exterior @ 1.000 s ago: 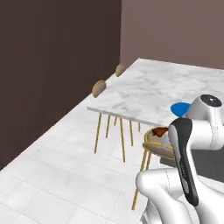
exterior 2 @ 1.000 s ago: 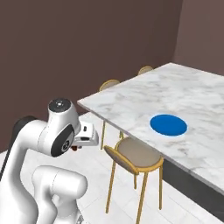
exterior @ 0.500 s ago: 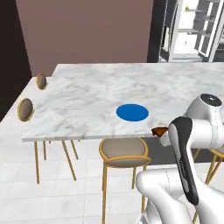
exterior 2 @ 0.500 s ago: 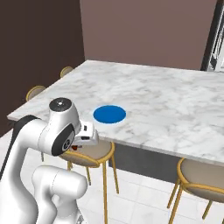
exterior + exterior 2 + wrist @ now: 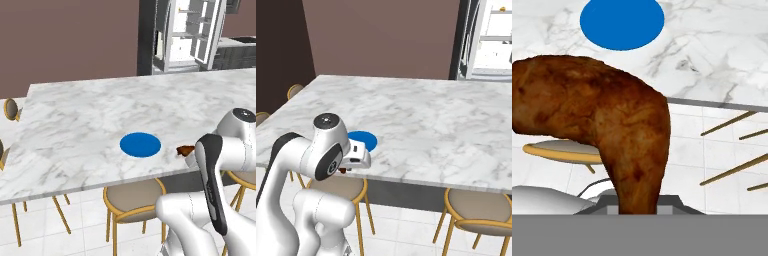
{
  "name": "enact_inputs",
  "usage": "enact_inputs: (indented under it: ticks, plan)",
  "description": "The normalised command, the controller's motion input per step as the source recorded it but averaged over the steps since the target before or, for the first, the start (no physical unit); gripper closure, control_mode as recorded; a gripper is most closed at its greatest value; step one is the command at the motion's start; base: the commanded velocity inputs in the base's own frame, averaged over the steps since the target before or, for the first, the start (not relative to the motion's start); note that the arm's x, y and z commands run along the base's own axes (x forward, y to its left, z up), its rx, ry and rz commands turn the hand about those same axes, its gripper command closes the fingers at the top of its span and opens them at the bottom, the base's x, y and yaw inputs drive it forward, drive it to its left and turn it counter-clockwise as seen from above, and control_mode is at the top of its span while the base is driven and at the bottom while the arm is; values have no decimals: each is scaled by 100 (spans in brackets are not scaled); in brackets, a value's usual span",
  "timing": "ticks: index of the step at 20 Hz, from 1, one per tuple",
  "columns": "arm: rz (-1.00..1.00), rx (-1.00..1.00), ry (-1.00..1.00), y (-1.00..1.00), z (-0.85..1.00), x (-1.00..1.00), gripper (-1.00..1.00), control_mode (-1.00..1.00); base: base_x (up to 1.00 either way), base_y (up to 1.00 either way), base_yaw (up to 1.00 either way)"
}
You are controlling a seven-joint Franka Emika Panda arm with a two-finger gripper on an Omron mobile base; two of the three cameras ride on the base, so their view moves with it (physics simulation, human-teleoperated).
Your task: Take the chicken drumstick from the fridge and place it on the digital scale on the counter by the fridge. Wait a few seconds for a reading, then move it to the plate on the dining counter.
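The chicken drumstick point(image 5: 597, 130) takes up the left and centre of the hand view, its thick end toward the upper left of the frame and its narrow end running down to the bottom centre, where it meets the pincer. The pincer is pinching the drumstick by that thin end; its finger tips are covered by the meat there.

In the left base view a small reddish-brown piece of the drumstick point(image 5: 185, 150) shows at centre right, just beside the dark forearm of the arm and over the near edge of the dining surface point(image 5: 100, 115). The blue plate point(image 5: 140, 144) lies flat on that surface, near the centre of the frame, to the left of the drumstick and apart from it. In the hand view the plate point(image 5: 622, 21) sits at the top centre, above the drumstick.

In the right base view the plate point(image 5: 365, 139) is partly hidden behind the white hand at centre left, near the marble's front edge.

Yellow-legged chairs point(image 5: 134, 201) stand tucked under the near edge of the surface. The white fridge point(image 5: 189, 34), its door open, stands beyond the surface at the upper right of the left base view.
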Motion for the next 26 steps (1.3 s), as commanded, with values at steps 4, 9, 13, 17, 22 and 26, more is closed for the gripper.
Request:
enact_inputs:
  ticks: [4, 9, 13, 17, 22, 26]
  plan:
    - [0, 0, 0, 0, 0, 0, 100, 100, 46, 0, 0]
    - [0, 0, 0, 0, 0, 0, 100, 100, 0, 0, 0]
    - [0, 0, 0, 0, 0, 0, 100, 100, 0, 0, 0]
    - [-2, -1, 3, 25, 0, 34, 100, -100, 0, 0, 0]
    - [-9, -2, 9, 68, 1, 85, 100, -100, 0, 0, 0]
    - [-14, 0, 1, 94, -3, 100, 100, -100, 0, 0, 0]
